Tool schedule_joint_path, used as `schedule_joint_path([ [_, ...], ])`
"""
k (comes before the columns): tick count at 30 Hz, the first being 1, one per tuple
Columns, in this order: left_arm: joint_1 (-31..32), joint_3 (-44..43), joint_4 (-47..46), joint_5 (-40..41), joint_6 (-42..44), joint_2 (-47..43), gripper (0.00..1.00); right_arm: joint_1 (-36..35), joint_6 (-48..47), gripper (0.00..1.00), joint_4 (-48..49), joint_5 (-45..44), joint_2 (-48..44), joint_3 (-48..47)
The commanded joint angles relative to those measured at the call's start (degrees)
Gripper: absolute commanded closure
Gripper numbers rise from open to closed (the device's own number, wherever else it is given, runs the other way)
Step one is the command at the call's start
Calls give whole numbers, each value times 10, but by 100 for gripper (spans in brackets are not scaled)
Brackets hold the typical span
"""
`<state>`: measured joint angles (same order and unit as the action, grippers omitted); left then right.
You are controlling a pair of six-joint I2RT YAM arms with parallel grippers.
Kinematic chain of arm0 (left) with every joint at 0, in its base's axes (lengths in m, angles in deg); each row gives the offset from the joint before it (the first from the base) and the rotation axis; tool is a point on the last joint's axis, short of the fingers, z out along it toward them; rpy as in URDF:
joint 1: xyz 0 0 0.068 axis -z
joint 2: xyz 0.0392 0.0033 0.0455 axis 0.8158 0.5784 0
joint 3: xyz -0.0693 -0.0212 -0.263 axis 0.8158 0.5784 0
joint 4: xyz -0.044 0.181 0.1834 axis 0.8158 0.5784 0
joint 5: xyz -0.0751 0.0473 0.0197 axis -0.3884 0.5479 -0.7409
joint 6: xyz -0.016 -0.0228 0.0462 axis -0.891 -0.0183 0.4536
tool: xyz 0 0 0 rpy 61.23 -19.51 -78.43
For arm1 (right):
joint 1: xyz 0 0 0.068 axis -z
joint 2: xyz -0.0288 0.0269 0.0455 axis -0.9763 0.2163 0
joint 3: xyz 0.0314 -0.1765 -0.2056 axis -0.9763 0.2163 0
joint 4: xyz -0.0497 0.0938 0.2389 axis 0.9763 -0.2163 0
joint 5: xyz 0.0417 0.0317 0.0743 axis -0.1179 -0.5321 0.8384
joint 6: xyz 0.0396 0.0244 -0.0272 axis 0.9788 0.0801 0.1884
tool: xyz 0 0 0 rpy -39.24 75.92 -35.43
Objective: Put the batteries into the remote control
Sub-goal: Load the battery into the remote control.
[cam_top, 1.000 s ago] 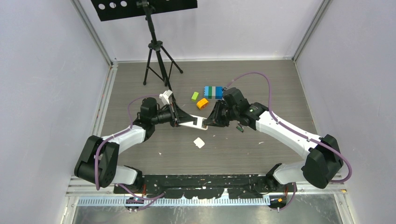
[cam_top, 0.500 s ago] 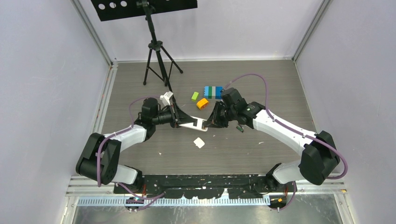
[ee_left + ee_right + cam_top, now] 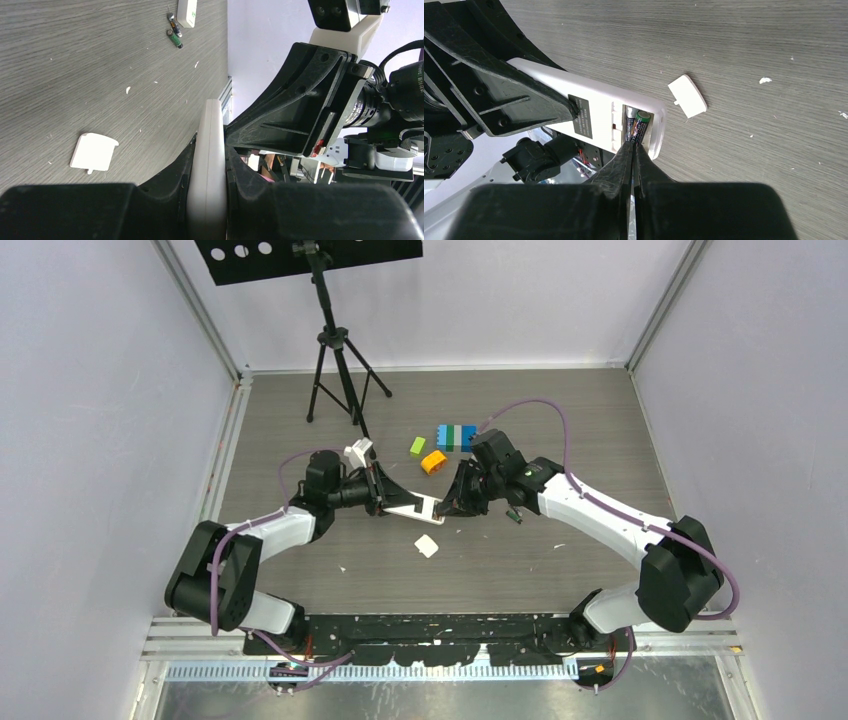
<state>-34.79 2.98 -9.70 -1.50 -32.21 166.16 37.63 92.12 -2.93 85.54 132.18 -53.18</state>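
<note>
My left gripper (image 3: pixel 385 502) is shut on the white remote control (image 3: pixel 410 507) and holds it above the table, with the open battery compartment facing the right arm. In the left wrist view the remote (image 3: pixel 210 165) is clamped edge-on between the fingers. My right gripper (image 3: pixel 634 147) is shut, and its tips press against a dark-green battery (image 3: pixel 639 127) lying in the compartment of the remote (image 3: pixel 594 110). In the top view the right gripper (image 3: pixel 445 508) meets the remote's end. Two loose batteries (image 3: pixel 174 36) lie on the table.
The white battery cover (image 3: pixel 427 545) lies on the table just in front of the remote. Behind it sit a green block (image 3: pixel 417 446), an orange block (image 3: pixel 433 461) and a blue-green block stack (image 3: pixel 457 437). A black tripod (image 3: pixel 335 350) stands at the back left. A small white oblong object (image 3: pixel 187 12) lies beside the loose batteries.
The right arm has edged slightly left toward the remote. The left gripper keeps the remote in the same place.
</note>
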Motion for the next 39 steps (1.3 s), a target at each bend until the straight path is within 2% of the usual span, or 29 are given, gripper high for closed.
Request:
schedule_joint_path([
  [1,1,-11,-46,-3,-8,-1,100,-3,-18,83,-9,11,-21,-7],
  [6,1,-11,-47,-4,-7,3,100,-3,-17,69,12,-9,-33,2],
  [11,1,-11,-47,-7,-7,2,100,-3,-18,67,24,-2,-15,1],
  [16,1,-11,-47,-8,-7,1,100,-3,-12,71,41,3,-3,1],
  [22,1,-11,-48,-9,-7,-1,100,-3,-2,80,46,17,17,2],
  [30,1,-11,-48,-8,-5,2,100,-3,1,99,36,9,8,6],
  [39,1,-11,-36,-5,12,5,100,-2,13,100,37,-8,-42,8],
])
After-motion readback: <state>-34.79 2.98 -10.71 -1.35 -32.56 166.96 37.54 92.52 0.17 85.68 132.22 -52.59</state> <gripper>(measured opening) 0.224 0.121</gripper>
